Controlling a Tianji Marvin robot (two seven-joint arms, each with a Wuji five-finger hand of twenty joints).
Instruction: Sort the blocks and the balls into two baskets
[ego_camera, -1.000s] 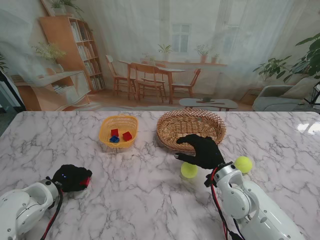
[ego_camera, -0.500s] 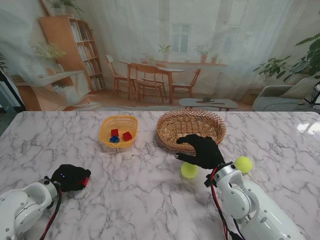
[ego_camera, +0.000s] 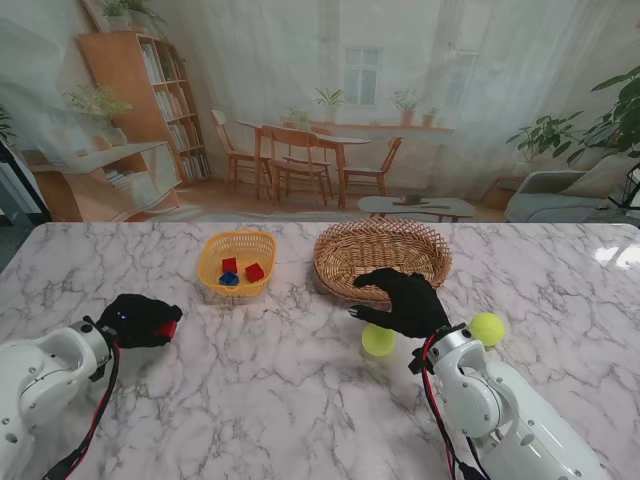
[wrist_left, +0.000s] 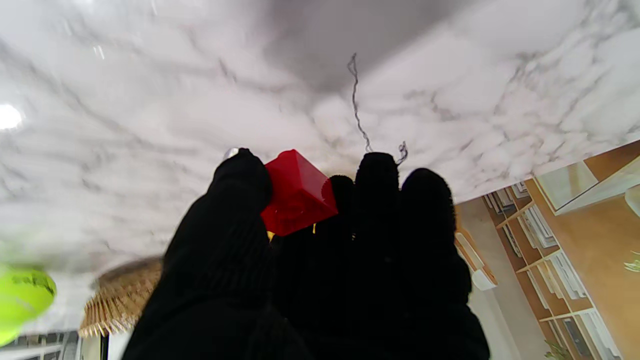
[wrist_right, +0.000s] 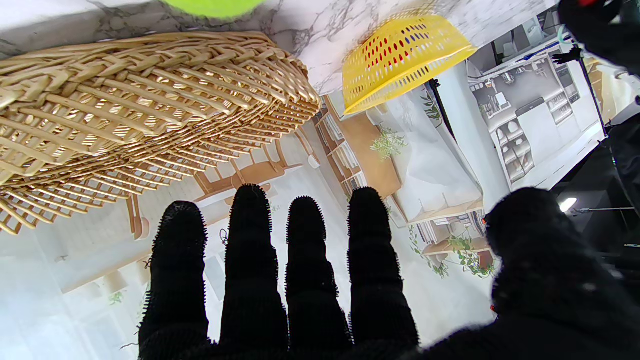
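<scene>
You have three blocks in the yellow basket (ego_camera: 237, 262), a red block (wrist_left: 297, 193) gripped in your left hand (ego_camera: 140, 320), and two balls (ego_camera: 378, 340) left beside your spread, empty right hand (ego_camera: 403, 301).

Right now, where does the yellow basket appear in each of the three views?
Stand view: yellow basket, far from me, left of the wicker basket.
Left wrist view: not in it; only the wicker basket's edge.
Right wrist view: yellow basket beside the wicker basket, the shared landmark.
</scene>
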